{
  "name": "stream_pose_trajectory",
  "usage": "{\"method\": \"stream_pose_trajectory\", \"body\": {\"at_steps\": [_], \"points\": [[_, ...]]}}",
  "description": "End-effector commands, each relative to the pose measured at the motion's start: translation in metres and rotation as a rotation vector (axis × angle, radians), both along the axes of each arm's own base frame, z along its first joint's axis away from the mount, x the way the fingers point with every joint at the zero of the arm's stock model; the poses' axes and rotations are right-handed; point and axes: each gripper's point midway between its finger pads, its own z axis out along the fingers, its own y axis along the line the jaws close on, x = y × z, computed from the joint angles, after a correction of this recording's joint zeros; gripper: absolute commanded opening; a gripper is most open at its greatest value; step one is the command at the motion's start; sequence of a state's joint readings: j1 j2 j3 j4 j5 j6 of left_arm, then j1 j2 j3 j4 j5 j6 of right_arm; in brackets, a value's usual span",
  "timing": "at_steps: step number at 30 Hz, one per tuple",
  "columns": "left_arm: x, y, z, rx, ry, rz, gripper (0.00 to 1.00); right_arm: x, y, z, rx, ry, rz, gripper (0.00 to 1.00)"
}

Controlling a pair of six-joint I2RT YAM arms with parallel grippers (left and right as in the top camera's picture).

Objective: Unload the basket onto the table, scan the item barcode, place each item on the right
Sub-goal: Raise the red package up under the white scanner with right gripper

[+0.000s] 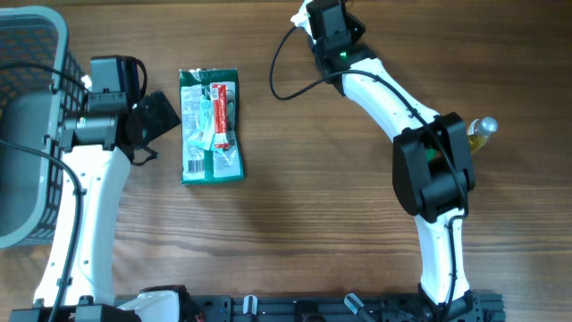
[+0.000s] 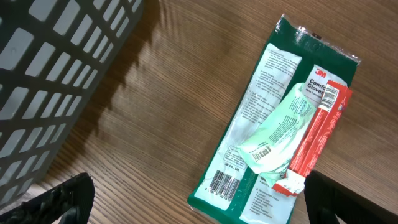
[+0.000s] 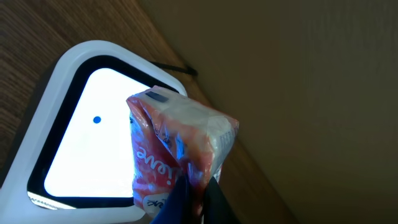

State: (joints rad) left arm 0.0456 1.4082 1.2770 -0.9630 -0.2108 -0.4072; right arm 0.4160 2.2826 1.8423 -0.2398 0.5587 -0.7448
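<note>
Two-arm scanning station, seen from overhead and from both wrists. The right gripper (image 3: 196, 202) is clenched on the lower end of a red packet (image 3: 177, 146), which is held in the air in front of the scanner (image 3: 68, 62) at the far edge of the table (image 1: 313, 206). In the right wrist view the packet's long axis runs straight out from the fingers, with its free end pointing away from them, and its body overlaps the right edge of the scanner's lit window. Printed lettering is seen on the packet's left face; whether a barcode faces the window cannot be told. The left gripper (image 1: 152, 132) is spread wide and grasps nothing; it is held just beside a green packet (image 1: 211, 125), which lies flat on the table. That packet's long axis runs from the near side of the table to the far side, and its barcode (image 2: 225, 182) is printed at the near end, facing up. A grey basket (image 1: 40, 54) stands to the left of the left arm, apart from the green packet.
</note>
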Motion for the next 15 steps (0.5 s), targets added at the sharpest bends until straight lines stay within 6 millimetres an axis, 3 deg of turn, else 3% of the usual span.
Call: {"method": "stream_pose_trajectory", "body": {"at_steps": [1, 15], "points": [[0.0008, -0.0018, -0.0004, 0.003, 0.002, -0.015, 1.00, 0.0012, 0.0017, -0.0122, 0.023, 0.017, 0.002, 0.04], [0.0008, -0.0018, -0.0004, 0.003, 0.002, -0.015, 1.00, -0.0041, 0.0072, -0.0216, 0.038, 0.066, 0.039, 0.05]]}}
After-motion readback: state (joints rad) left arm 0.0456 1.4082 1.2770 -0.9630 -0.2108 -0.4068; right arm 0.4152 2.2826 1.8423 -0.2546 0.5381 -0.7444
